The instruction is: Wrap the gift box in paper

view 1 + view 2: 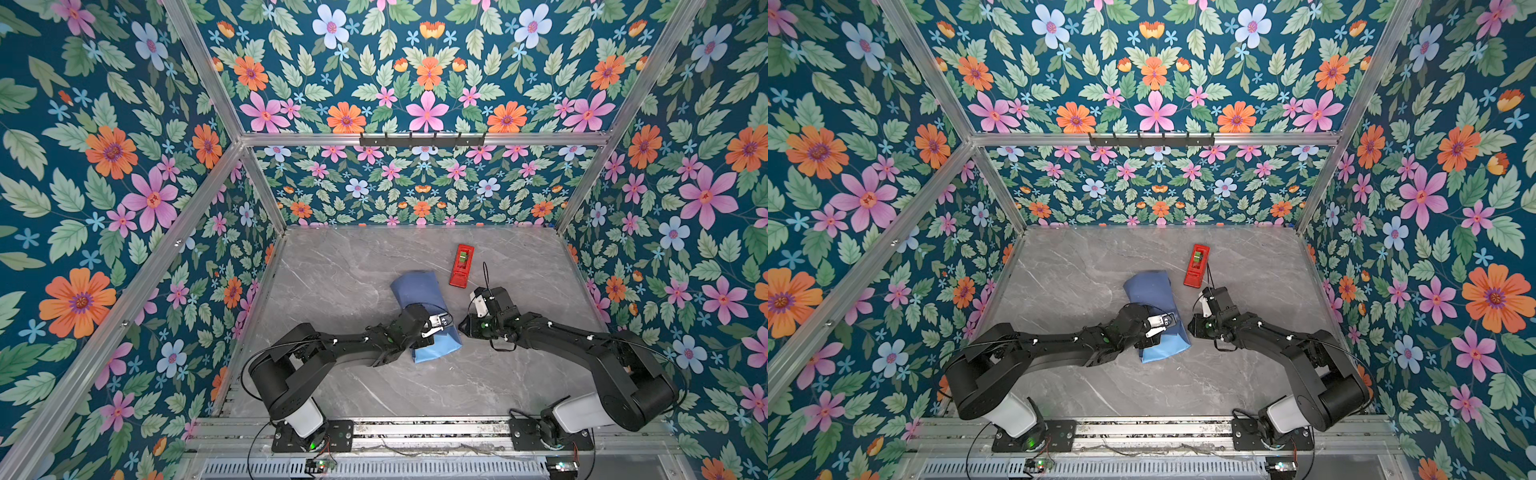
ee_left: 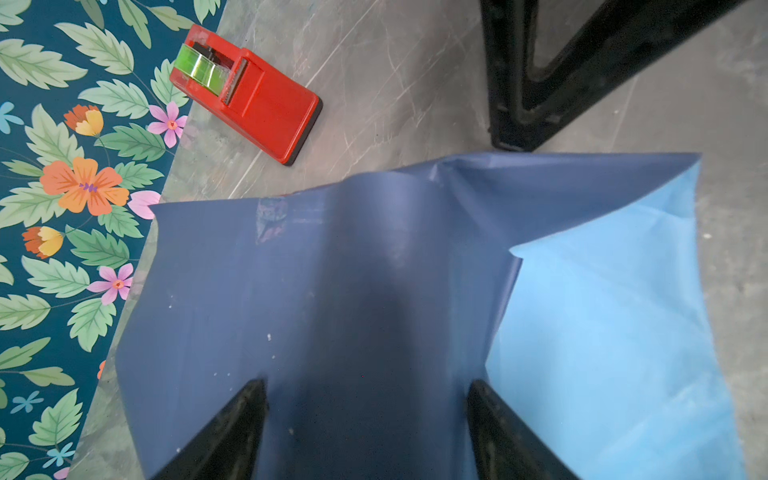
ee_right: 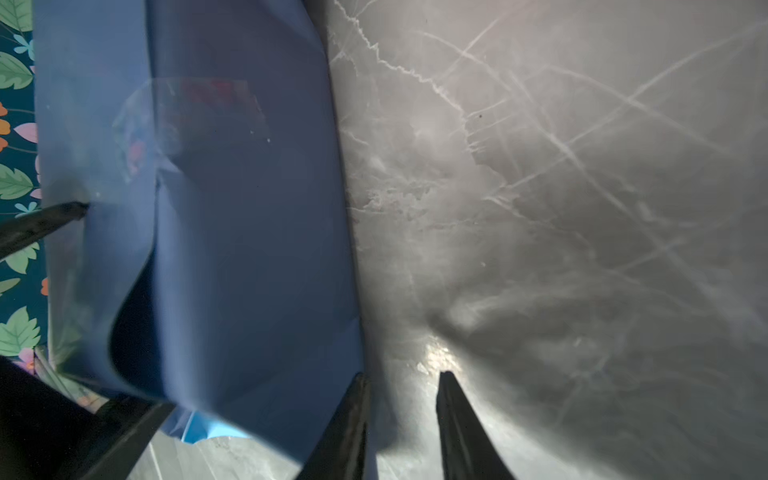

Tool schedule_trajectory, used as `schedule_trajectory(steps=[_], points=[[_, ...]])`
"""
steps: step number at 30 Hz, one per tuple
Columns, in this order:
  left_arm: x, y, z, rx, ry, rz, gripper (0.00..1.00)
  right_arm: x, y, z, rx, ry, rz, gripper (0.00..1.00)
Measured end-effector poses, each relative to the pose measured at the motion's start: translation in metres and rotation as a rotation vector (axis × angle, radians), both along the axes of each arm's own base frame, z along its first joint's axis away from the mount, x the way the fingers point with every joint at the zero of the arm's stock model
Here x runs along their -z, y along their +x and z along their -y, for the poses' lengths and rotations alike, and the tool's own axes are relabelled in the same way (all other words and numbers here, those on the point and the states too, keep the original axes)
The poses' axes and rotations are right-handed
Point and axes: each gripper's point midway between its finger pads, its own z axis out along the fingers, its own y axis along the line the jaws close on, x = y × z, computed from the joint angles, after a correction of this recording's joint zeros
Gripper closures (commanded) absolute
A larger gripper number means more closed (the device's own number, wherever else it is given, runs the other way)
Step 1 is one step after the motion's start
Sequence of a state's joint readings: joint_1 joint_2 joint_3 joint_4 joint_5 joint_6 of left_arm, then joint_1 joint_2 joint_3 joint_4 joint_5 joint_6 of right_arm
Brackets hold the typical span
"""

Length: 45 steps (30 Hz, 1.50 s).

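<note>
The paper (image 1: pixel 415 291) (image 1: pixel 1150 291) lies folded into a long bundle at mid-table, slate blue face up, with a light blue flap (image 2: pixel 602 311) at its near end. The gift box is hidden. My left gripper (image 1: pixel 440 322) (image 1: pixel 1163 322) (image 2: pixel 368 386) is open, its fingertips spread wide on the slate blue top of the bundle. My right gripper (image 1: pixel 467 326) (image 1: pixel 1196 326) (image 3: pixel 401 378) sits just right of the bundle's edge (image 3: pixel 345 249), low over the table. Its jaws stand narrowly apart with only bare table between them.
A red tape dispenser (image 1: pixel 461 266) (image 1: pixel 1197 266) (image 2: pixel 249 91) with a green roll lies behind the bundle. A clear tape strip (image 3: pixel 187 112) sticks on the paper. Grey marble table (image 1: pixel 353 270); floral walls close in on three sides.
</note>
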<state>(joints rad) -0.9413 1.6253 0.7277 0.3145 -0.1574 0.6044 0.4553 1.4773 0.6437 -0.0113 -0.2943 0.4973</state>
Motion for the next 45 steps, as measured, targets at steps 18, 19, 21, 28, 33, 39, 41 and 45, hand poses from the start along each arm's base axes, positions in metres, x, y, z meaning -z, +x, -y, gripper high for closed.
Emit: schedule_trajectory(steps=[18,19,21,28,33,39,41,45], points=[[0.001,0.001,0.001,0.002,-0.001,0.004,0.23,-0.005,-0.007,-0.027,-0.044,0.085,0.008,0.78],[0.001,0.001,0.001,0.002,-0.001,0.005,0.23,-0.006,-0.007,-0.028,-0.043,0.090,0.007,0.78],[0.001,0.001,0.001,0.002,-0.001,0.005,0.23,-0.006,-0.007,-0.031,-0.047,0.096,0.011,0.79],[0.001,0.000,0.001,0.004,0.001,0.006,0.22,-0.005,-0.007,-0.042,-0.050,0.129,0.002,0.82],[0.001,0.001,0.001,0.004,0.000,0.007,0.23,-0.007,-0.005,-0.049,-0.042,0.162,0.016,0.85],[0.002,0.000,0.000,0.004,-0.002,0.008,0.23,-0.006,-0.005,-0.059,-0.026,0.181,0.034,0.88],[0.002,0.000,0.000,0.004,-0.002,0.008,0.23,-0.005,-0.004,-0.060,-0.017,0.186,0.040,0.89],[0.001,0.000,0.001,0.005,-0.004,0.008,0.23,0.000,-0.003,-0.059,0.002,0.187,0.044,0.90]])
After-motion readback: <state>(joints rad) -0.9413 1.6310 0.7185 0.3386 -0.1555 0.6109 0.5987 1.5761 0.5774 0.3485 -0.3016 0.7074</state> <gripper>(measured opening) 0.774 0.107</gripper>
